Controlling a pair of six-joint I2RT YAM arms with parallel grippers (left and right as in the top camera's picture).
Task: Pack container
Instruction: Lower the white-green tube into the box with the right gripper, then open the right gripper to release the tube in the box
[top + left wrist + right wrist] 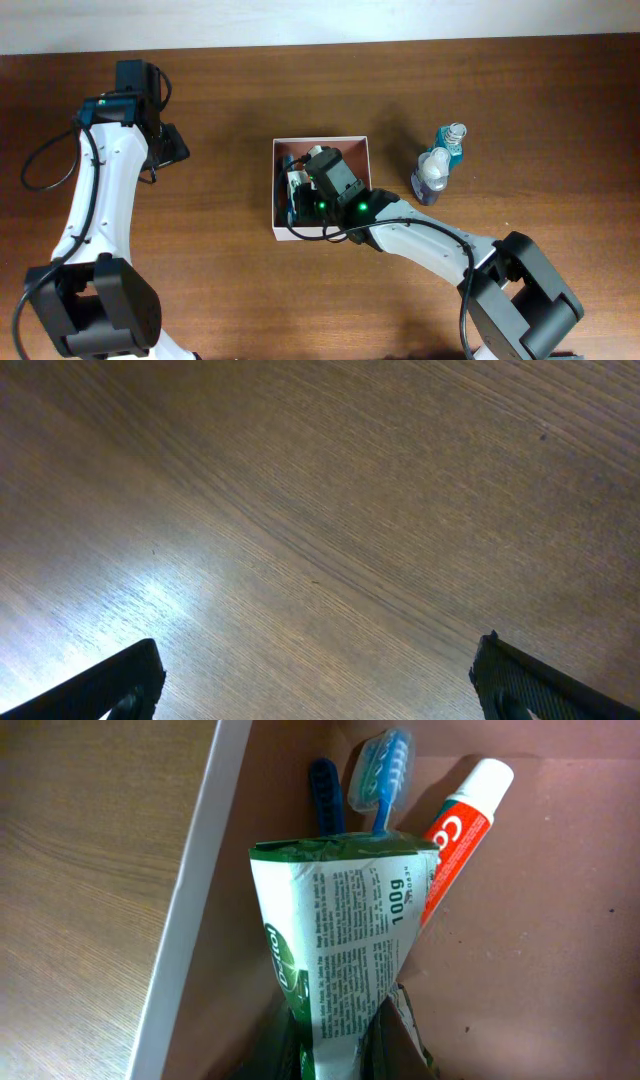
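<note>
The container (362,150) is a square white-walled cardboard box with a reddish-brown inside, at the table's middle; its white wall (190,910) and brown floor show in the right wrist view. My right gripper (300,185) is inside it, shut on a green and white packet (335,940) held over the floor. A blue toothbrush (380,770), a dark blue handle (325,795) and a red and white toothpaste tube (462,830) lie in the box. My left gripper (320,680) is open over bare wood at the far left (165,140).
A teal bottle (452,143) and a clear bottle with a purple base (432,175) lie on the table right of the box. The right arm reaches in from the front right. A pale wall edge runs along the table's back.
</note>
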